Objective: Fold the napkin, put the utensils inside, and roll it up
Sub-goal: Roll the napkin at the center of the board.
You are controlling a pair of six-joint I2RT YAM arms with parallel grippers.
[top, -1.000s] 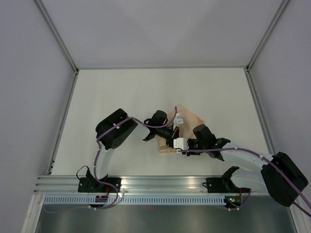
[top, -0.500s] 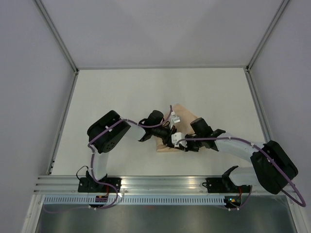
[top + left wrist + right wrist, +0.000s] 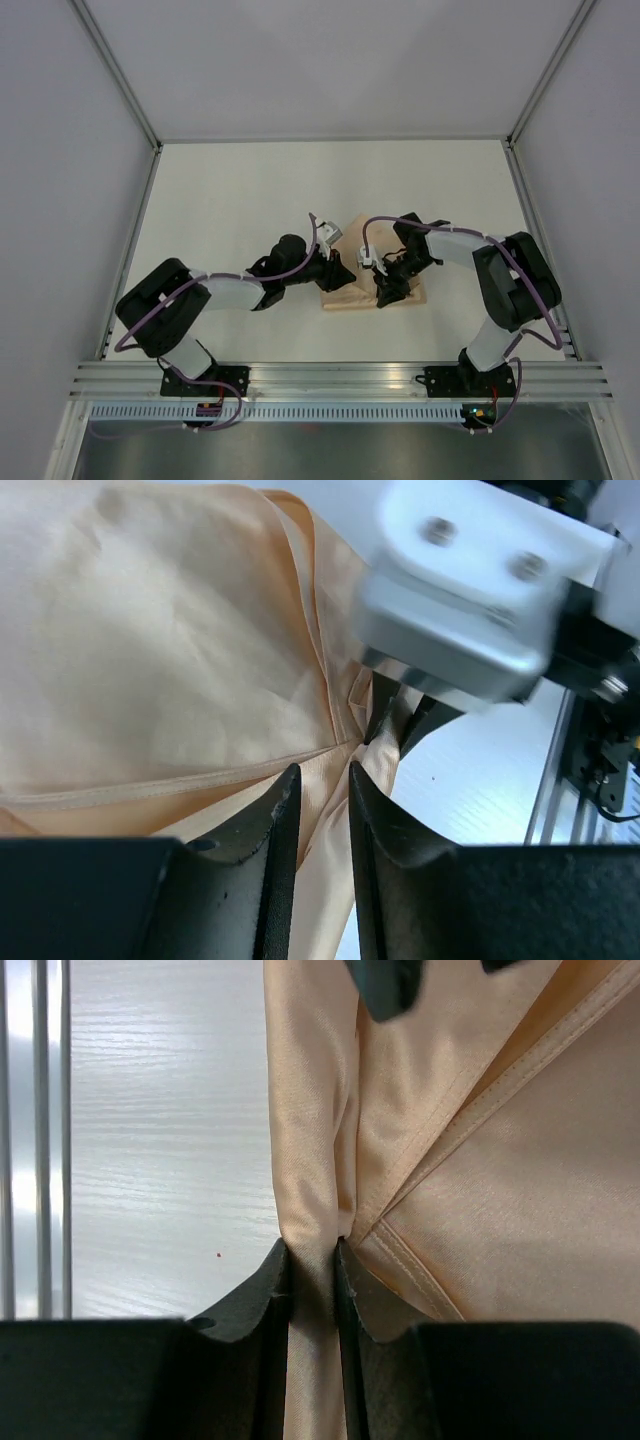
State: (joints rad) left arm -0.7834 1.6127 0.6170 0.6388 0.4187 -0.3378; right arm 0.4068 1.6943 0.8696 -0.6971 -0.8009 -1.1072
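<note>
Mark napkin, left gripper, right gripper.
napkin (image 3: 150,650), left wrist view, flat top layer.
left gripper (image 3: 322,780), left wrist view, midway between its jaws.
right gripper (image 3: 312,1255), right wrist view, midway between its jaws.

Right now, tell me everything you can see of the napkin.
The napkin is thin peach-orange cloth with a slight sheen and stitched hems, lying folded and creased on the white table. The right gripper pinches one bunched fold; the left gripper is empty, above the napkin.
</note>
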